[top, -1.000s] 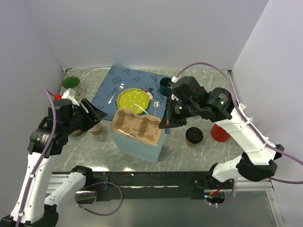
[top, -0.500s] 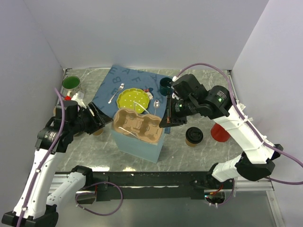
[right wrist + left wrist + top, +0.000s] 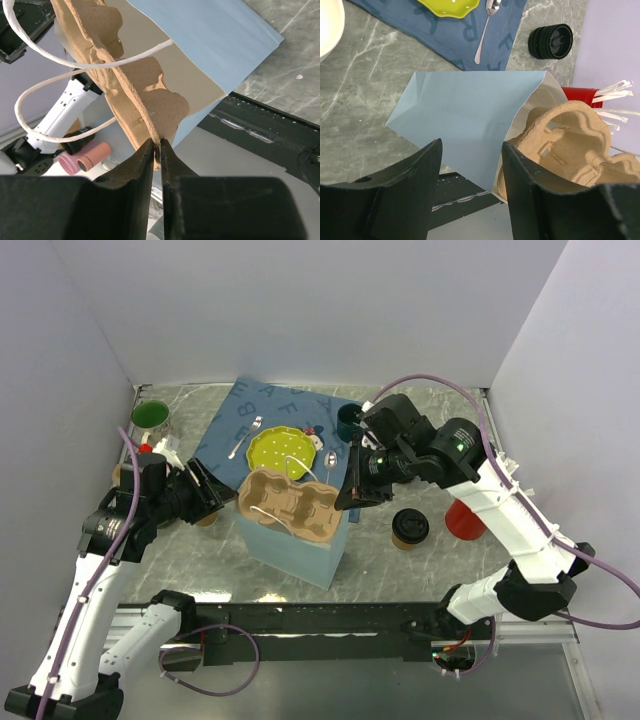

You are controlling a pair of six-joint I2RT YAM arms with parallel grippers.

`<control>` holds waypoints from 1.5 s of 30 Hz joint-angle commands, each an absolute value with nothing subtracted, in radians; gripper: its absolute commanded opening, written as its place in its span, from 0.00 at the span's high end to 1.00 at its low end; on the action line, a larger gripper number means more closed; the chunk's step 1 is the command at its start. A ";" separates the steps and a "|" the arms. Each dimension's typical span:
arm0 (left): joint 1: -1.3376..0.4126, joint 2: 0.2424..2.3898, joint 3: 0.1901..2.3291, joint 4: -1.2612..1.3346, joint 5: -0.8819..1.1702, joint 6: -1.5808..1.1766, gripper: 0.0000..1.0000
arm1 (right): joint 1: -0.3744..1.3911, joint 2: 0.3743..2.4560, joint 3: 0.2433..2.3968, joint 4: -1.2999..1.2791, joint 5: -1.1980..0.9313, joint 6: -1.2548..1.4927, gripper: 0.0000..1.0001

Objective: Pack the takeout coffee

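Right gripper [image 3: 157, 145] pinches the pulp cup carrier [image 3: 285, 502] rim in the blue paper bag [image 3: 300, 552], left gripper [image 3: 471, 150] part open and empty, takeout coffee [image 3: 409, 527] on the counter [image 3: 400, 570].

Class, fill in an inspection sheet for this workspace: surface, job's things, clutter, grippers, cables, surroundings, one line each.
Surface: grey marbled table, a blue lettered mat at the back.
Job's things: takeout coffee lidded, upright on the table, outside the blue paper bag; cardboard carrier partly in the bag's mouth.
Clutter: yellow-green plate, spoon, fork, red cup, dark mug, green-topped cup.
Grippers: right gripper shut on the carrier's edge; left gripper open, holding nothing, facing the bag.
Cables: purple cable arches over the right arm; second purple cable loops at the front rail.
Surroundings: pale walls on three sides.
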State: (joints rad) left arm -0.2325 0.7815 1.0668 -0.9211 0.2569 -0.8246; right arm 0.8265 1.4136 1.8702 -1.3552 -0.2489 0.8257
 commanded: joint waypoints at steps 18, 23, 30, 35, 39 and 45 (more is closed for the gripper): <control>-0.235 0.798 1.189 -0.919 0.275 -0.838 0.50 | 0.739 1.364 1.829 -1.571 -0.297 0.842 1.00; -0.233 0.819 1.177 -0.923 0.247 -0.819 0.50 | 0.738 1.368 1.824 -1.556 -0.333 0.824 1.00; -0.233 0.833 1.183 -0.885 0.270 -0.762 0.52 | 0.739 1.381 1.845 -1.562 -0.374 0.799 1.00; -0.233 0.808 1.146 -0.822 0.313 -0.770 0.55 | 0.738 1.367 1.819 -1.549 -0.379 0.807 1.00; -0.235 0.807 1.121 -0.785 0.350 -0.758 0.57 | 0.738 1.359 1.802 -1.537 -0.376 0.813 1.00; -0.233 0.854 1.157 -0.822 0.324 -0.690 0.56 | 0.738 1.359 1.805 -1.534 -0.377 0.810 1.00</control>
